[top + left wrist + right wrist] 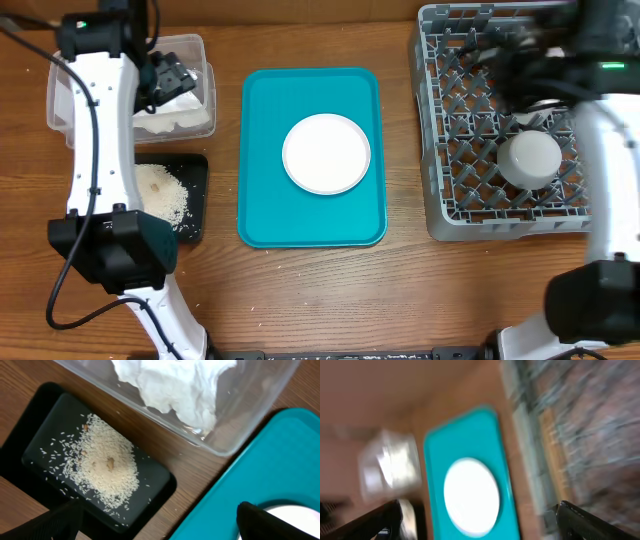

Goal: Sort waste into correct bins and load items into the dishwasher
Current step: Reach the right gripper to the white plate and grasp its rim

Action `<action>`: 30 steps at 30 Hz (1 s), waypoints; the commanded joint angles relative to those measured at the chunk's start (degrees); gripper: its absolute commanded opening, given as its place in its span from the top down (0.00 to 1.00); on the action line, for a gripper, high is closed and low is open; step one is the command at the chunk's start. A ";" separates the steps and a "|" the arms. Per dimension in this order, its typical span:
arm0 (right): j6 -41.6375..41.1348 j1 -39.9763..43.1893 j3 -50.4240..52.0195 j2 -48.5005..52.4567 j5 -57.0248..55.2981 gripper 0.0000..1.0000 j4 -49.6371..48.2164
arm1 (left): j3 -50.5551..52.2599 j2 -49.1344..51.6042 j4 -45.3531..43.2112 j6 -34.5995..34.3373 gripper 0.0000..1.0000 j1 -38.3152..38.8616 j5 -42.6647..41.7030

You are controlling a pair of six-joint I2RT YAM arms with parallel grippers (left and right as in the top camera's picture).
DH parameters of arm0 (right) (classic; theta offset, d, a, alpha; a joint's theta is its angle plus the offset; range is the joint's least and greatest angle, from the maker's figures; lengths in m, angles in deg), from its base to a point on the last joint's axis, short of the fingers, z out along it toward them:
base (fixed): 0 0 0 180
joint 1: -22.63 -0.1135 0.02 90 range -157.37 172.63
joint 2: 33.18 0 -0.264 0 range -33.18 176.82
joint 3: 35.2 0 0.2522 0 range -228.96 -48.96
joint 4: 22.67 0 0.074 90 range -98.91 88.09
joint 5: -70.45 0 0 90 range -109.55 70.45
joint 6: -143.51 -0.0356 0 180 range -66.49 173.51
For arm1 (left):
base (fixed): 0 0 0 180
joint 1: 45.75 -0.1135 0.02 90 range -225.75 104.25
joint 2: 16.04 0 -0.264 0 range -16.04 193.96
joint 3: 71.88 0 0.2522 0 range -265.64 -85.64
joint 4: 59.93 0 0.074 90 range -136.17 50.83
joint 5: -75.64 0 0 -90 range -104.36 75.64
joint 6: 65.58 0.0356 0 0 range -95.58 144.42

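Left gripper [170, 78]: jaws wide, empty, above clear tub [240, 425], far left. Napkin [175, 385] lies inside tub. Rice [105, 465] in black tray [45, 425], near left. Right gripper [475, 520]: wide, empty, over rack [440, 200]; view blurred. Plate [326, 153] on teal tray [262, 200], middle. Advice: lift left straight up, clear of tub wall; pinch plate at rim, stand it between pegs beside bowl [530, 158].

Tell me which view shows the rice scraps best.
Left wrist: the rice scraps lie close and sharp, single grains visible, in the black tray. Overhead shows only a small pale patch. Right wrist is too blurred to show them.
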 commanded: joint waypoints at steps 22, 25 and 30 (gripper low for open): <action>-2.78 -23.85 3.69 20.72 -21.24 0.57 -3.21 | -0.68 -0.22 0.09 -0.13 0.00 -0.66 -1.31; -2.78 -23.85 3.69 22.36 -21.24 0.61 -3.26 | -0.66 -0.22 0.11 -0.13 0.00 -0.66 -1.31; -2.82 -23.85 3.72 24.26 -21.27 0.62 -3.21 | -0.68 -0.22 0.09 -0.13 0.00 -0.66 -1.29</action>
